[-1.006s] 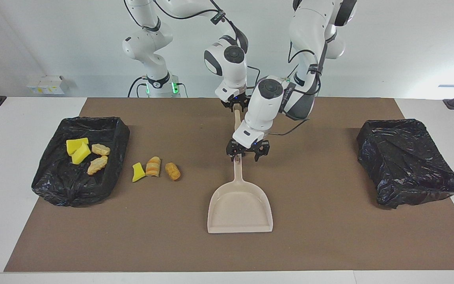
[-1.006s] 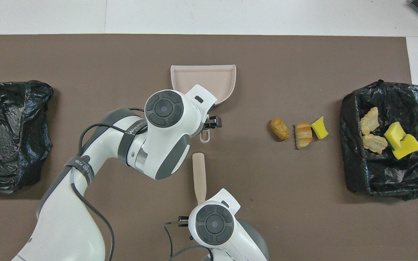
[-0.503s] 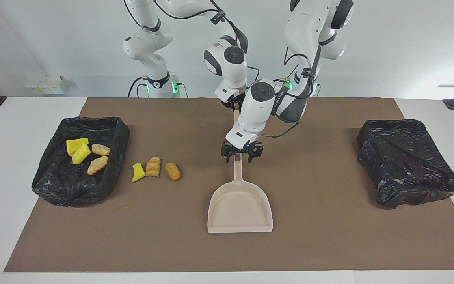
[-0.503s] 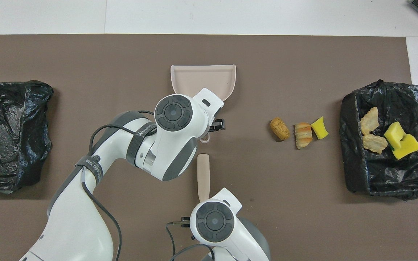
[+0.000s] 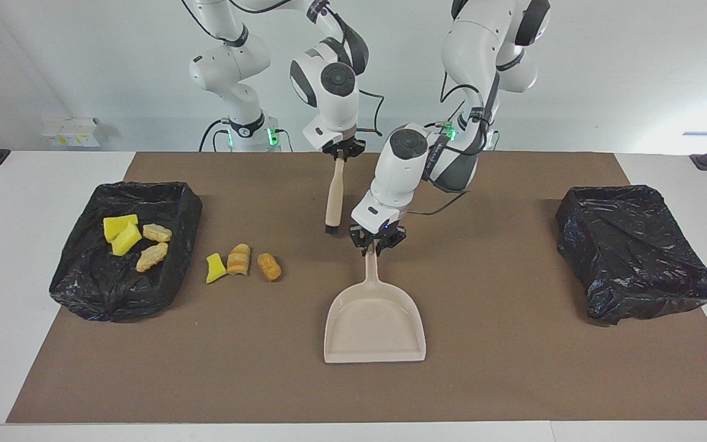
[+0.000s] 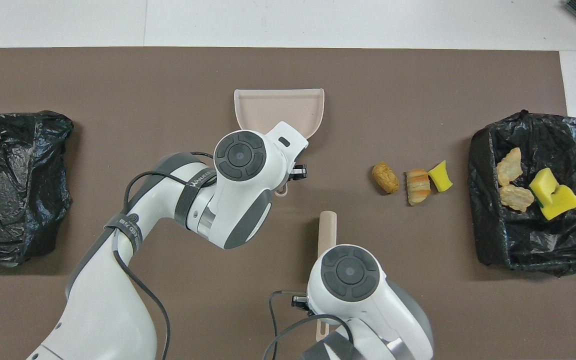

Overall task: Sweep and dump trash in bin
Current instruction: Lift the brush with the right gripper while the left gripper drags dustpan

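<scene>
The left gripper (image 5: 378,244) pinches the dustpan (image 5: 374,322) handle at mid-table. The right gripper (image 5: 341,151) grips a brush (image 5: 333,202) hanging at the dustpan's eleven o'clock in the facing view. Three trash scraps (image 5: 242,263) lie at its nine o'clock, beside the bin (image 5: 123,248) holding more.

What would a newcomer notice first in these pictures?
Probably the two white arms meeting mid-table: the left end effector shut on the beige dustpan handle, the right end effector holding a brush roughly level. Next, three trash scraps lying beside the black-lined bin at the right arm's end.
</scene>
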Controlling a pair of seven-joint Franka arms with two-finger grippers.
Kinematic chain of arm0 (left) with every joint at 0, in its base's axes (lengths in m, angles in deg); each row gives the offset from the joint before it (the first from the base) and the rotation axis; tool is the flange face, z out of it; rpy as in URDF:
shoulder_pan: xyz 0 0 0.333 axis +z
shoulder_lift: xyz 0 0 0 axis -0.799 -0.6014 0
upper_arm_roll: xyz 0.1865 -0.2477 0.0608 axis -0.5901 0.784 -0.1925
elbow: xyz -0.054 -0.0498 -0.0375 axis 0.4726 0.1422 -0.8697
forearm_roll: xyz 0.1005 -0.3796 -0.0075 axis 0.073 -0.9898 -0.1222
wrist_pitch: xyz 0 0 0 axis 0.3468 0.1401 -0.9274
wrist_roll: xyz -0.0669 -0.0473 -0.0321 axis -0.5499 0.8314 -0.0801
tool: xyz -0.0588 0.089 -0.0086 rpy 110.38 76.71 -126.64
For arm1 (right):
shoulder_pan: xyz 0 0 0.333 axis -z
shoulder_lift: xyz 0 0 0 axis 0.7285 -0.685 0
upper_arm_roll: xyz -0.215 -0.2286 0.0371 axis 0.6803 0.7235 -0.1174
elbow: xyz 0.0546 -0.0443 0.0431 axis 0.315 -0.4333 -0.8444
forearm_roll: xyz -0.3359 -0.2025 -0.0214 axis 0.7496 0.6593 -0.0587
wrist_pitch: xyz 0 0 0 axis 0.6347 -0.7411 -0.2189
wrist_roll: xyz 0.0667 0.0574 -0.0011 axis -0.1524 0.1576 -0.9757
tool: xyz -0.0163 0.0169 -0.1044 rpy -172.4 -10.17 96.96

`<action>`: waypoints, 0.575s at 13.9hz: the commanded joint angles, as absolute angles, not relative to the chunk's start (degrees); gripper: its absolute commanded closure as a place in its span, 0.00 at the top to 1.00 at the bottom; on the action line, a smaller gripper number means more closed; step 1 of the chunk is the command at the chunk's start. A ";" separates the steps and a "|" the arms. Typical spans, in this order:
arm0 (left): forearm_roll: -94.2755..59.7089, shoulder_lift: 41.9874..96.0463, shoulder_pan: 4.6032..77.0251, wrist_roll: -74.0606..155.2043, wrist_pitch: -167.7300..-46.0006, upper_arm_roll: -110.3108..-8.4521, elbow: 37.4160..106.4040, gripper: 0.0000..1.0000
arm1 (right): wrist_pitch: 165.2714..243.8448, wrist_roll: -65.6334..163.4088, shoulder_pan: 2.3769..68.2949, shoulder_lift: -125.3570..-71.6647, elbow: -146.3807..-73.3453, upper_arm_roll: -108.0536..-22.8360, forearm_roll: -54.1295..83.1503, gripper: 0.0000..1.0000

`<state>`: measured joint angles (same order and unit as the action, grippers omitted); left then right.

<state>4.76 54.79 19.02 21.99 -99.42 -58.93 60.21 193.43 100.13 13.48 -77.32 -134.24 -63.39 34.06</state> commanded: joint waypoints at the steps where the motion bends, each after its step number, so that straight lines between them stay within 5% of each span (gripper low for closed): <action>1: 8.37 56.21 19.71 26.53 -97.52 -59.68 59.56 0.00 | 189.72 95.50 17.82 -75.35 -134.78 -63.78 39.10 0.00; 8: 8.47 64.65 26.65 64.83 -77.94 -60.12 60.71 0.00 | 190.84 88.54 31.19 -75.70 -134.78 -63.78 49.65 0.00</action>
<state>7.44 60.96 24.62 56.28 -82.61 -60.37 59.07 190.34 91.22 27.63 -76.23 -134.32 -63.14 46.53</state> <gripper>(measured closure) 0.683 0.744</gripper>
